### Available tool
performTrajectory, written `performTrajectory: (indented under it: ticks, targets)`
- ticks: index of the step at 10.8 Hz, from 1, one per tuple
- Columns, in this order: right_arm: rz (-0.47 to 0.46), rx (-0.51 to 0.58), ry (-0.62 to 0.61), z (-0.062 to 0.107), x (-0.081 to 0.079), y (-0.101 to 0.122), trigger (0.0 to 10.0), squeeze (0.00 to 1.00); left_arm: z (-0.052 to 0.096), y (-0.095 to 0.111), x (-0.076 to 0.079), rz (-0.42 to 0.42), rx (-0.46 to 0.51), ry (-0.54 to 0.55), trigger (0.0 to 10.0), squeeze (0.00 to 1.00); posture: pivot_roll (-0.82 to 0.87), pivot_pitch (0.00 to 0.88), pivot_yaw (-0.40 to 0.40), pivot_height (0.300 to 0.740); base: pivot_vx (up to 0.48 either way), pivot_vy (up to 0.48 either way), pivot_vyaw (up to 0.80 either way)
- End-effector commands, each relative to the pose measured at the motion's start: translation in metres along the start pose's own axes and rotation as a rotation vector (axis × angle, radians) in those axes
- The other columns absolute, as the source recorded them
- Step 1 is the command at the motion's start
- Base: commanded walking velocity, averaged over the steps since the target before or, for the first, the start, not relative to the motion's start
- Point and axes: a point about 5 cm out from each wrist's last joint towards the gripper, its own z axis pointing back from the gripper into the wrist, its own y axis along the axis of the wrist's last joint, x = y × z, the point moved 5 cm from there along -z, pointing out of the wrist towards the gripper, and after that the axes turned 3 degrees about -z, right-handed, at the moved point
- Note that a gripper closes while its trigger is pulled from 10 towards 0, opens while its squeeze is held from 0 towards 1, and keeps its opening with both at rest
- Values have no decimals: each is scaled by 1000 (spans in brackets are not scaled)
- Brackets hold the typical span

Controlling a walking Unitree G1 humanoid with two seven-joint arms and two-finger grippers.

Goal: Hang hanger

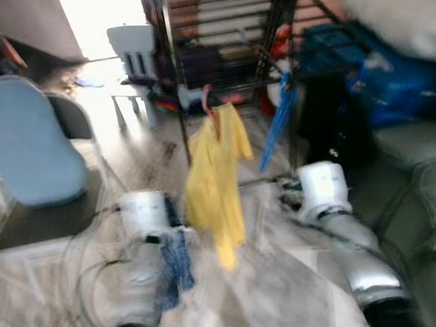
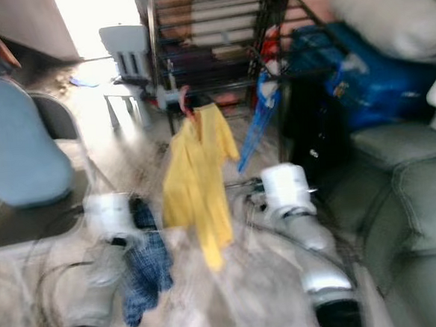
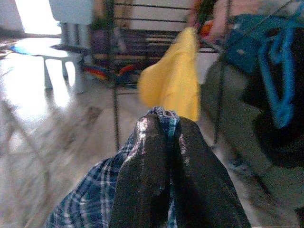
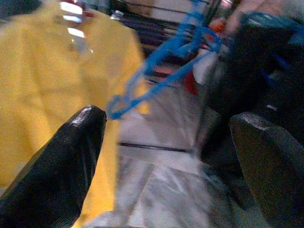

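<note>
Two claws: left claw (image 3: 166,156) pinching plaid cloth (image 2: 145,277), right claw (image 4: 166,156) agape.

The drying rack (image 1: 224,36) stands ahead, at the middle of the far side. A shirt (image 1: 215,179) hangs from the rack's front rail, and just right of it a hanger (image 1: 279,125) hangs from the same rail. Left of the rack stand a small chair (image 1: 135,64) and, nearer, a padded chair (image 1: 26,147); right of the rack is a sofa (image 1: 418,187) with a bag (image 1: 391,76) and a pillow (image 1: 402,12) piled on it.
</note>
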Motion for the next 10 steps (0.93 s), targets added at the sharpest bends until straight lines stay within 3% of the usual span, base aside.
performTrajectory:
  ticks: [1, 10]
  targets:
    - [-8, 36, 32, -4, -11, 11, 10000, 0, 0, 6, -15, -21, 18, 37, 10000, 0, -193, 0, 42, 740, 424, 0, 0]
    - [-38, 19, -10, -5, -10, 4, 10000, 0, -1, 1, -10, -26, -7, 3, 10000, 0, -192, 0, 63, 740, 388, 256, 0]
